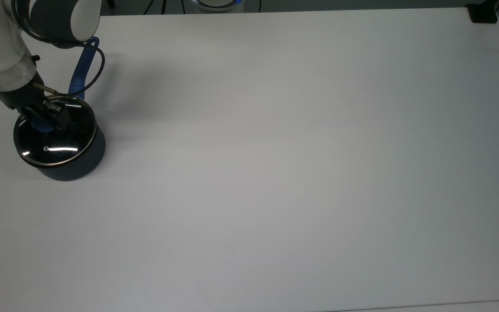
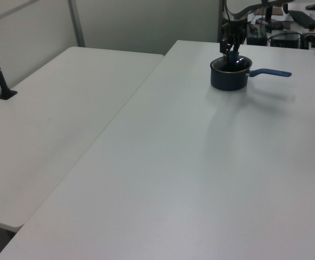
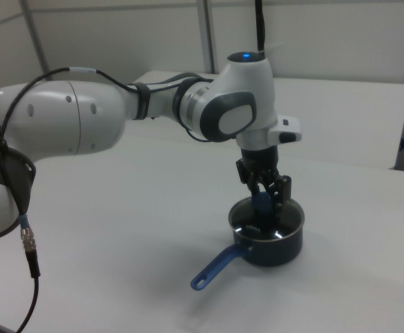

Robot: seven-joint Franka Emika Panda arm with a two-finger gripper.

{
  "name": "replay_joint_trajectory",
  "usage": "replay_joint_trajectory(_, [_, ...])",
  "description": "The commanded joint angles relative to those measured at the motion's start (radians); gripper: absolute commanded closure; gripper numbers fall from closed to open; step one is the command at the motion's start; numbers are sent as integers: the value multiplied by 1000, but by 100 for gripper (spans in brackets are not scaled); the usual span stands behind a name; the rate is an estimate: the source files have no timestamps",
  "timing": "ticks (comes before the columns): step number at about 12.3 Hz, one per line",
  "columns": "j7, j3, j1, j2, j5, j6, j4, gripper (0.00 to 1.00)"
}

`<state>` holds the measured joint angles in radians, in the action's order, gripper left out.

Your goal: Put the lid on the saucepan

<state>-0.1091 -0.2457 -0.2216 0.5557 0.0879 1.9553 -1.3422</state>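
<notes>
The dark saucepan (image 1: 81,165) stands at the top view's left, its long blue handle (image 1: 83,65) pointing toward the far edge. The glass lid (image 1: 61,145) lies flat on the saucepan's rim, covering the black interior. My gripper (image 1: 41,119) reaches down from above, shut on the lid's blue knob (image 1: 38,126). In the right view the gripper (image 3: 263,201) stands upright over the saucepan (image 3: 280,251), with the knob between its fingers and the lid (image 3: 270,223) level. In the left view the saucepan (image 2: 229,80) sits at the far end under the gripper (image 2: 230,50).
The white table (image 1: 275,173) stretches wide to the top view's right of the saucepan. A black cable (image 1: 95,78) loops from the arm beside the handle. A second white table (image 2: 54,119) adjoins on the left view's left, with desks and equipment behind.
</notes>
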Motion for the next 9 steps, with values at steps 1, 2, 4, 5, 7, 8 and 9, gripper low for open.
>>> replay_joint_trajectory(1, [-26,-15,8,12,30,13,11,59])
replay_joint_trajectory(2, [-26,-17,7,12,30,17,9,59])
replay_joint_trajectory(4, [-26,-17,7,12,30,19,11,48])
replay_joint_trajectory(5, [-26,-17,7,12,30,19,9,32])
replay_joint_trajectory(7, [-29,-17,7,6,29,16,9,0])
replay_joint_trajectory(8, [-35,-17,8,-8,26,8,9,0])
replay_joint_trajectory(9, [-40,-18,14,-43,26,2,-4,0])
